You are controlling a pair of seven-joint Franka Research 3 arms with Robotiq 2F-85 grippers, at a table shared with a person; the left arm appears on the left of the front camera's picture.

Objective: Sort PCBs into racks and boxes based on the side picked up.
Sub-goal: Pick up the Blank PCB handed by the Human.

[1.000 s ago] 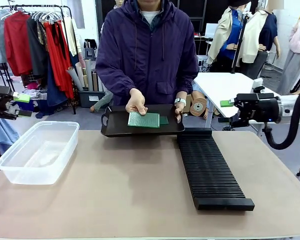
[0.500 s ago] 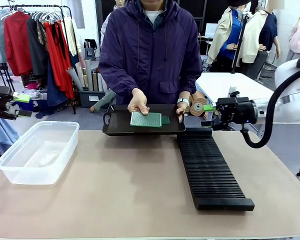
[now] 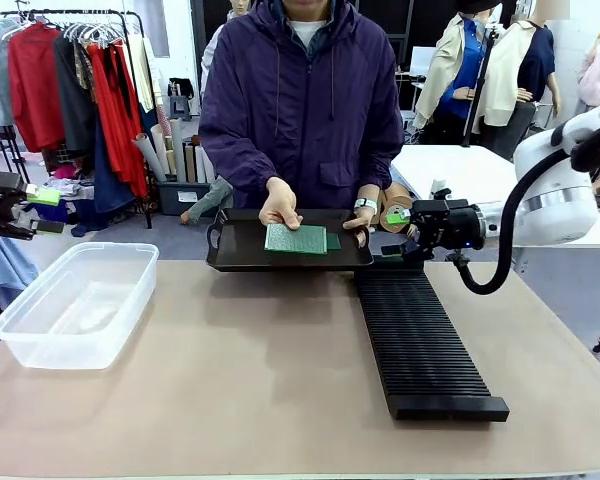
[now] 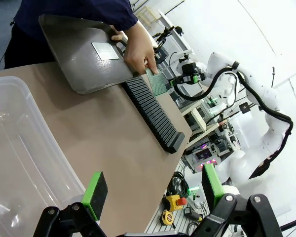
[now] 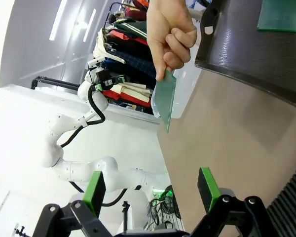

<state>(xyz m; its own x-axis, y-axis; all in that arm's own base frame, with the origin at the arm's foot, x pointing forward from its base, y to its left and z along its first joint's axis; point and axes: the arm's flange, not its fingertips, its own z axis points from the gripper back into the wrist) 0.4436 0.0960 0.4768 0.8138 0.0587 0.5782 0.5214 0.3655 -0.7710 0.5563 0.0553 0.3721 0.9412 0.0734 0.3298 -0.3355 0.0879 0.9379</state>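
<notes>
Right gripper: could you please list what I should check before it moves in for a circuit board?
1. Right gripper open, nothing held: ok.
2. Circuit board offered: ok, the person's hand holds it on edge beside the tray.
3. Board inside the gripper: not ok, it hangs farther ahead.
4. Which face of the board is offered: cannot tell.
5. Rack free of boards: ok.
6. Clear box empty: ok.

Shallow dark tray with handles (image 3: 242,248) at the far edge of a tan tabletop (image 3: 230,390); a rail of red garments (image 3: 75,85) (far left) behind.
</notes>
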